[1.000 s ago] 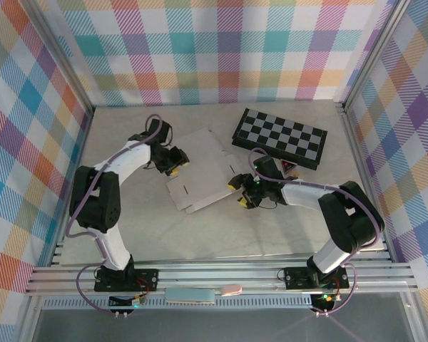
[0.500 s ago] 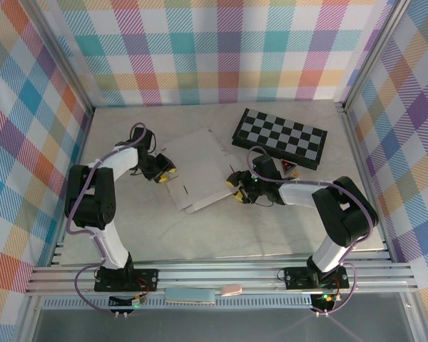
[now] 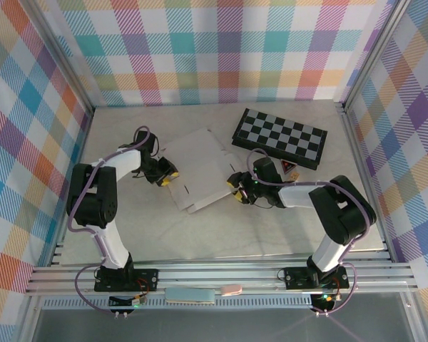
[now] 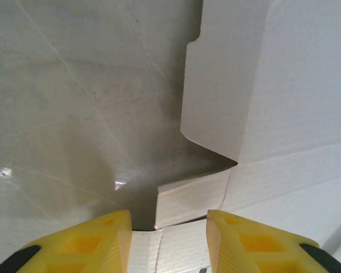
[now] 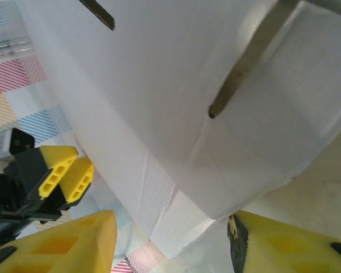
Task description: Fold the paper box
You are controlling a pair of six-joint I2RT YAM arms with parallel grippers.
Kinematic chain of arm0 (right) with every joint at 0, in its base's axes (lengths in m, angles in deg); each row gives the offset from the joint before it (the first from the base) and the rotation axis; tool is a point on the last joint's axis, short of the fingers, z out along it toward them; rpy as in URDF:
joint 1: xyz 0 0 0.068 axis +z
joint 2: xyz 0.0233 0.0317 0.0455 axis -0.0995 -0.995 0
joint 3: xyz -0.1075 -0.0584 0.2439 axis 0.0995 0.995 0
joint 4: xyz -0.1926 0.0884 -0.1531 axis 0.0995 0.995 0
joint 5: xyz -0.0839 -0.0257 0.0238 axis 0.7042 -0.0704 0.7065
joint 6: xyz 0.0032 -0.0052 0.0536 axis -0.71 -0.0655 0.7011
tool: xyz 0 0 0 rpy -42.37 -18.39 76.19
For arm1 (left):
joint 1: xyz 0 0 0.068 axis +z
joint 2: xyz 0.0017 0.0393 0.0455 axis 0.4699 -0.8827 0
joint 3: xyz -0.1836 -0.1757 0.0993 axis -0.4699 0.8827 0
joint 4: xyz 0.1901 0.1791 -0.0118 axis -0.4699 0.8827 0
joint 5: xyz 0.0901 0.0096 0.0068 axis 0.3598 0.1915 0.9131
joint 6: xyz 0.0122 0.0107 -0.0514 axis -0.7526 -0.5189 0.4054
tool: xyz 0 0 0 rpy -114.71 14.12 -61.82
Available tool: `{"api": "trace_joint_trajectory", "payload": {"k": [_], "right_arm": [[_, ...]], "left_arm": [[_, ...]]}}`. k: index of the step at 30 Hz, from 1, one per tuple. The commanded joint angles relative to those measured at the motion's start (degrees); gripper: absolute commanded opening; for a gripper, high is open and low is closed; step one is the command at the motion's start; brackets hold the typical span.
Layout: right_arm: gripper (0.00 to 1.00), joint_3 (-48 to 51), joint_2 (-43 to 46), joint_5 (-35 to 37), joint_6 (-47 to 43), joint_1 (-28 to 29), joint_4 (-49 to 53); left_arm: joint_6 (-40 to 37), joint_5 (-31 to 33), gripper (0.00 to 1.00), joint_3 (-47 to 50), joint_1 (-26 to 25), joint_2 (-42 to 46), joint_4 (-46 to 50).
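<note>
A pale table [image 3: 200, 231] boxed in on three sides by plaid walls.

The back wall [image 3: 221, 50], left wall [image 3: 21, 142] and right wall [image 3: 406, 128] carry the same pastel check of teal, orange, purple and yellow on white. Silver metal posts [image 3: 60, 57] stand in the two far corners, and a ribbed metal rail [image 3: 221, 274] runs along the near edge. The tabletop is off-white with faint marbling; seen close from the left wrist, it shows fine scratches and a small bright glint [image 4: 119, 185] of light. Lighting is even and soft.
</note>
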Motion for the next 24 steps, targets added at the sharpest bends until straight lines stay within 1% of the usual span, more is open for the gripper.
{"api": "trace_joint_trajectory", "payload": {"k": [1, 5, 8, 9, 10, 12, 15, 17, 20, 22, 24], "right_arm": [[0.51, 0.37, -2.52, 0.57, -0.01, 0.46, -7.77], [0.49, 0.52, -4.77, 0.43, 0.71, 0.46, -13.38], [0.47, 0.11, -6.42, 0.5, 0.87, 0.83, -15.56], [0.45, -0.14, -7.07, 0.54, 0.79, 0.93, -15.81], [0.42, -0.44, -7.82, 0.5, 0.89, 0.98, -16.33], [0.33, -0.77, -8.79, 0.69, 1.53, 1.07, -17.47], [0.18, -1.76, -7.55, 1.85, 1.98, 1.34, -16.09], [0.09, -2.86, -5.33, 2.86, 2.32, 1.43, -13.59], [0.0, -5.95, -1.91, 4.42, 3.54, 1.63, -7.22], [0.0, -8.6, -0.28, 5.21, 5.04, 1.61, -2.96], [0.0, -11.57, 1.18, 6.05, 6.3, 1.63, 0.84]], "left_arm": [[-0.46, -1.58, 0.39, 0.75, -0.93, -1.33, -0.32], [-0.62, -1.97, 0.39, 0.62, -1.15, -1.8, -0.26], [-0.68, -2.08, 0.39, 0.28, -1.26, -1.89, -0.23], [-0.68, -2.11, 0.39, 0.19, -1.21, -1.88, -0.12], [-0.68, -2.07, 0.39, 0.03, -1.3, -1.89, 0.0], [-0.8, -1.9, 0.39, -0.16, -1.34, -1.83, 0.25], [-0.95, -1.01, 0.41, -0.73, -1.28, -0.32, 0.89], [-1.04, 1.11, 0.45, -1.75, -1.54, 2.32, 2.38], [-2.38, 6.42, 0.49, -4.42, -2.63, 7.84, 5.86], [-4.28, 10.83, 0.51, -6.96, -4.44, 11.83, 7.5], [-7.23, 15.61, 0.51, -9.34, -7.52, 15.18, 8.23]]}}
